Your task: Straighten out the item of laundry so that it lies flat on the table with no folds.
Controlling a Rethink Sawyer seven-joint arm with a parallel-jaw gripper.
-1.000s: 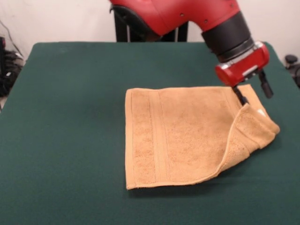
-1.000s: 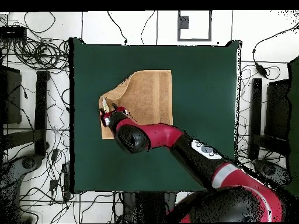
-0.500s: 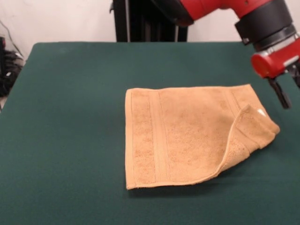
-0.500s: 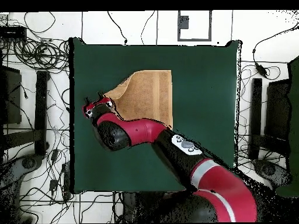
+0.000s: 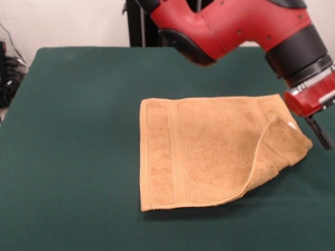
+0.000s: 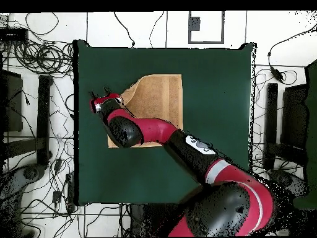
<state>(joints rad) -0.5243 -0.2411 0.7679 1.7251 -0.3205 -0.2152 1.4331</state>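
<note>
I see green table [image 5: 78, 130], towel [image 5: 204, 151] mid-frame w/ right corner folded; gripper [image 5: 320, 132] at right edge, jaw state can't tell; cables [image 6: 37, 56] on floor.

Tool [image 5: 320, 132]: just beside the towel's [image 5: 209, 151] folded-over corner [image 5: 285, 144], apart from it. Worktop [image 5: 78, 157]: bare green cloth on the tool's outer side and beyond the towel. Obstruction: red arm [image 5: 230, 23] overhanging the towel's edge nearest the tool.
</note>
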